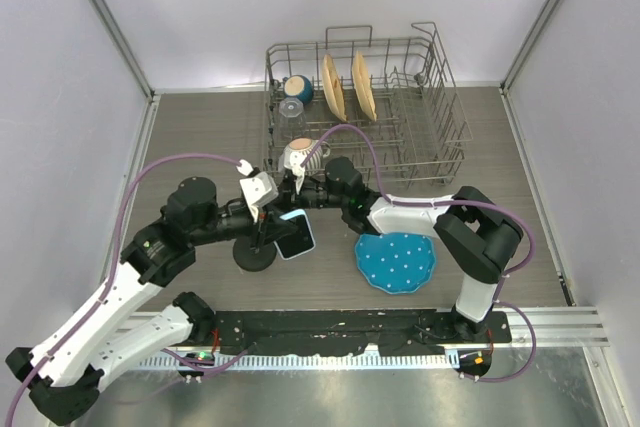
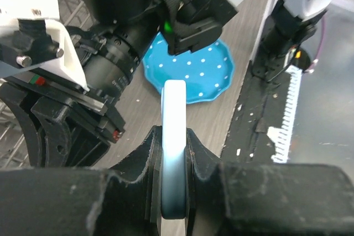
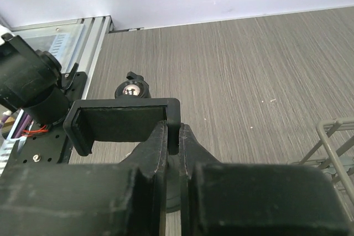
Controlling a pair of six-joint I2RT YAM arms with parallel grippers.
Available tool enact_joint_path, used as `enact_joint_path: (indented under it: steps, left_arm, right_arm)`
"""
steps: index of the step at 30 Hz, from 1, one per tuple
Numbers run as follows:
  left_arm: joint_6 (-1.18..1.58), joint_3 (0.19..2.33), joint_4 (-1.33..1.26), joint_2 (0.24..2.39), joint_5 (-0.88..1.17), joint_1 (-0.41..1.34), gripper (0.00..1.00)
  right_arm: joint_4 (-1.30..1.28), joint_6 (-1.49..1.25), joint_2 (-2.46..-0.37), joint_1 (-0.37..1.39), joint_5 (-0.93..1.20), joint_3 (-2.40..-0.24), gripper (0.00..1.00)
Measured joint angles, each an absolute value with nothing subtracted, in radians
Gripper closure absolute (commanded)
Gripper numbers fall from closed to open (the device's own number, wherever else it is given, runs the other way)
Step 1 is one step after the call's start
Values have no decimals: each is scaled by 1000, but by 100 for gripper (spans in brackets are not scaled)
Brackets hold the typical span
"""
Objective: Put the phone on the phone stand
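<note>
The phone (image 2: 176,109) is pinched in the left gripper (image 2: 173,137), just beside the phone stand (image 3: 116,122). The right gripper (image 3: 172,134) pinches the top of the stand. The phone is not on it yet; that part is left.

The grey wood-grain bench (image 1: 190,137) carries three items: a wire dish rack (image 1: 410,162) at far centre, a blue dotted plate (image 1: 396,261) near right of centre, and a black phone stand (image 1: 255,255) left of the plate.
</note>
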State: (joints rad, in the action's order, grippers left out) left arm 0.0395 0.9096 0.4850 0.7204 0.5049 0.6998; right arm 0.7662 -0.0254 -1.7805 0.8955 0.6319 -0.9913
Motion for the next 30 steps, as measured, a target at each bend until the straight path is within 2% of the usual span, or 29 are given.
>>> enact_joint_path:
  steps: [14, 30]
  left_arm:
    - [-138, 848, 400, 783, 361, 701, 100]
    - [-104, 754, 281, 755, 399, 649, 100]
  right_arm:
    - [761, -34, -1781, 868, 699, -991, 99]
    - [762, -52, -1781, 840, 726, -991, 99]
